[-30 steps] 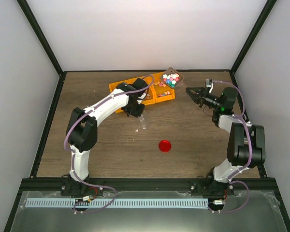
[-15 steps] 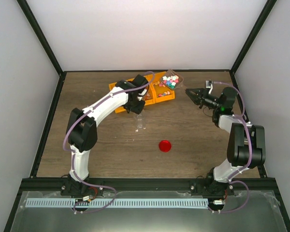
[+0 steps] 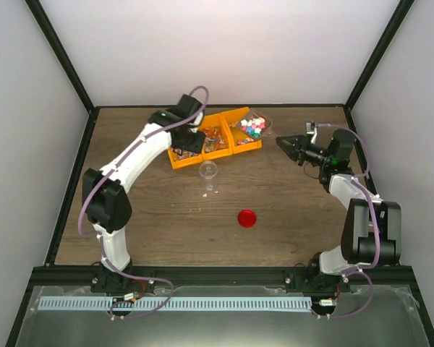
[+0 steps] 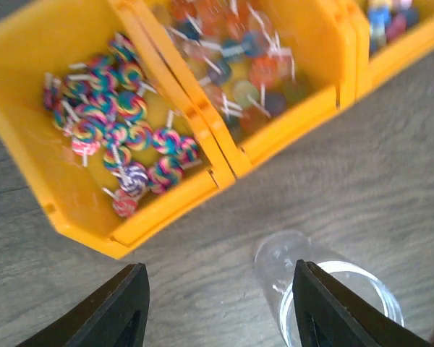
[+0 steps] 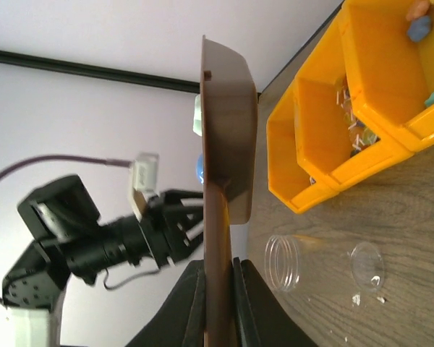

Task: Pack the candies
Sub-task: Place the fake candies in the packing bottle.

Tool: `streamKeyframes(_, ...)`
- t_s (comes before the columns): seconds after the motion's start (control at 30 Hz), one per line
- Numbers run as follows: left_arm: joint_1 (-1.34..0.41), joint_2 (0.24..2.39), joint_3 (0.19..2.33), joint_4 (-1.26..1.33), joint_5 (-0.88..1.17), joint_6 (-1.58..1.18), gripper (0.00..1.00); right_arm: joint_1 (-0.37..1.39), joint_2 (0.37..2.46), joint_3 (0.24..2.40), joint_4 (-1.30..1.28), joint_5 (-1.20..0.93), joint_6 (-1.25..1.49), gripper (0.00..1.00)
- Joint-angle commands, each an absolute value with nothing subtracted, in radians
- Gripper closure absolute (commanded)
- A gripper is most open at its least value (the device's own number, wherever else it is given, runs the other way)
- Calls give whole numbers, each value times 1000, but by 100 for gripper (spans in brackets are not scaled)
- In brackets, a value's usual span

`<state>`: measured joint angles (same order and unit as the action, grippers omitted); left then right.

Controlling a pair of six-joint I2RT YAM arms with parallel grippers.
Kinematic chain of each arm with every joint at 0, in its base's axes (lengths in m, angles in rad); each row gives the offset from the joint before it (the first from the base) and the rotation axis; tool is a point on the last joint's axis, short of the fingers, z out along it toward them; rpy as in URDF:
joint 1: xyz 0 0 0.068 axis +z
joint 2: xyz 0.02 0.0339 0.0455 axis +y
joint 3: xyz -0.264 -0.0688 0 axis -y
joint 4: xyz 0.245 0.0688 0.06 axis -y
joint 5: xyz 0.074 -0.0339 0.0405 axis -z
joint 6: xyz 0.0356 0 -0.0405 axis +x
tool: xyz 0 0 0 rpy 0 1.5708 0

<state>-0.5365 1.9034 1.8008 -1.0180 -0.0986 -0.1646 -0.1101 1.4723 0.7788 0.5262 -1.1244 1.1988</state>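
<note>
Top external: candies heaped on brown scoop at far end of orange bins, scoop pinched by right gripper. Clear jar stands nearer the bases, just beside left gripper.

Left wrist: left gripper wide, empty; jar by one fingertip.

Right wrist: right gripper clamps scoop edge-on, jar close. Tipping prob. falls to right arm.

Candies: tiny multicoloured pieces, heaped on brown scoop at right end of orange bins.
</note>
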Motion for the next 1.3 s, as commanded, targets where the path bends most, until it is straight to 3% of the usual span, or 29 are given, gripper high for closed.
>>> streamKeyframes(0.0, -422, 1886, 1854, -953, 28, -210, 43, -56, 1395, 796, 389, -1103, 1099, 99)
streamKeyframes(0.17, -287, 1902, 1850, -875, 220, -271, 43, 9, 1318, 785, 262, -1065, 1034, 99)
streamKeyframes(0.6, -198, 1927, 1803, -831, 238, -235, 42, 46, 1156, 736, 35, -1048, 867, 99)
streamKeyframes(1.27, -175, 1911, 1745, -798, 314, -250, 42, 175, 1211, 830, -142, -937, 686, 99)
